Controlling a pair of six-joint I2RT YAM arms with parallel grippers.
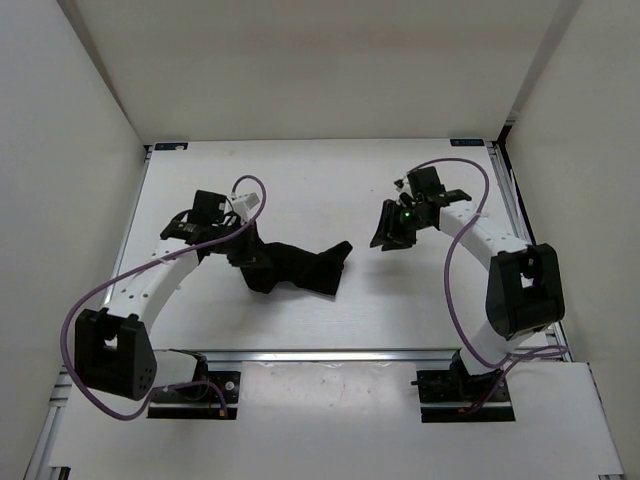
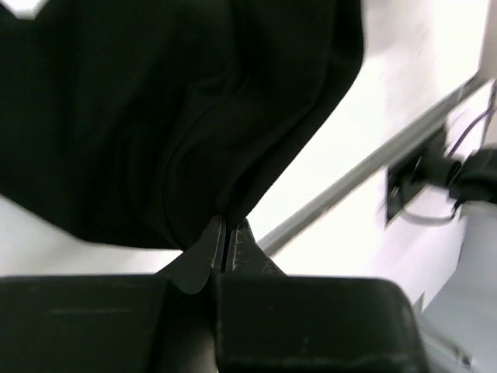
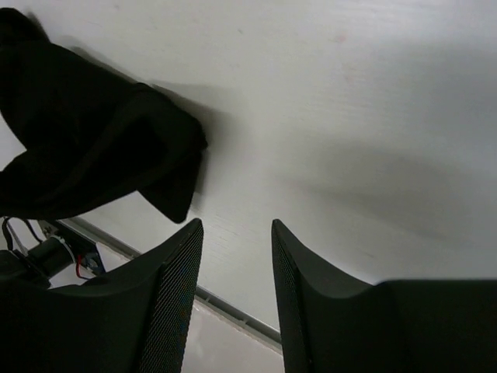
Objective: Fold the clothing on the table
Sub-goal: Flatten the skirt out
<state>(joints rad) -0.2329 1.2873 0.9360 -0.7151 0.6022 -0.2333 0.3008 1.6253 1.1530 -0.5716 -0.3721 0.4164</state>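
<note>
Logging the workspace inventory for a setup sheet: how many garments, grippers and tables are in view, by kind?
clothing: 1
grippers: 2 (left gripper, right gripper)
table: 1
Total: 4

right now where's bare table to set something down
The table is bare along the far edge and in the near strip between the clothing and the front rail. Crowded: left of centre, where the left pincer pinches the clothing; the right pincer hangs open just right of it.
</note>
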